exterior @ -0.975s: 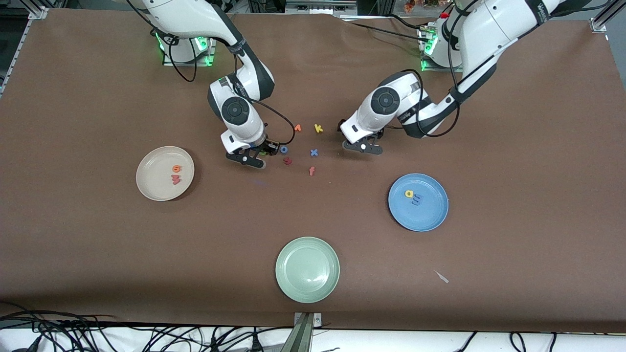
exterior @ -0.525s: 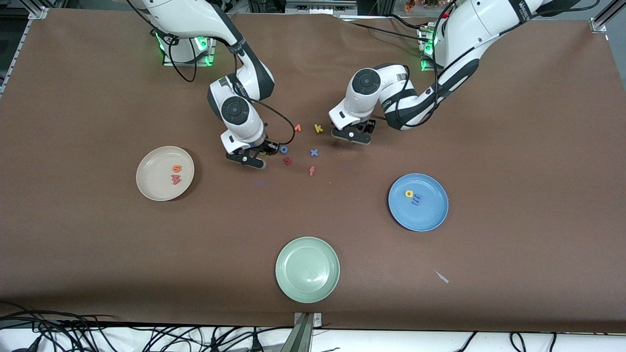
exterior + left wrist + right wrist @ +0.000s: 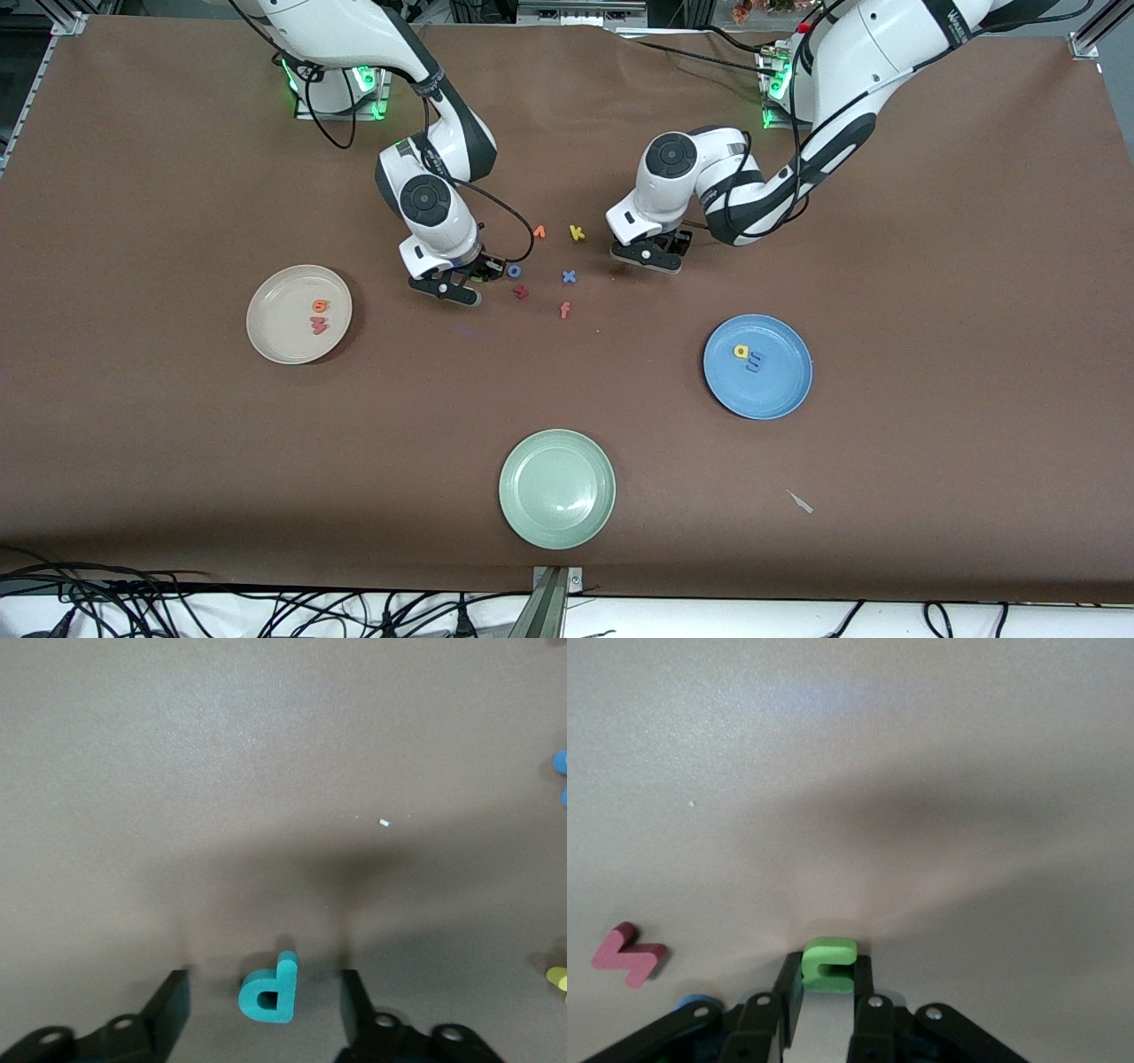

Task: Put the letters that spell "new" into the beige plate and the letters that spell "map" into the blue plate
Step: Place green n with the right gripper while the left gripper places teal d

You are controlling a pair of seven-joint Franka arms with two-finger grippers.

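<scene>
**Foam letters, two grabs going at once, plenty of ways to fumble**

Beige plate [image 3: 299, 315] sits toward the right arm's end with the orange e [image 3: 320, 306] and red w [image 3: 319, 325] in it, so only the n is missing. The right gripper [image 3: 461, 282] is down at the table with its jaws pinched on the green n [image 3: 828, 964]. That hold looks good, across the letter's body, so I reckon it should stay put on the lift.

Loose letters sit mid-table; the blue o [image 3: 514, 270] and dark red one [image 3: 521, 291] lie just beside that gripper and could get nudged.

The left gripper [image 3: 654, 255] straddles the teal p [image 3: 268, 989], fingers spread and not touching. It's roughly centred, so closing should catch it squarely.

Blue plate [image 3: 757, 366] holds the a [image 3: 741, 351] and m [image 3: 755, 362].
</scene>
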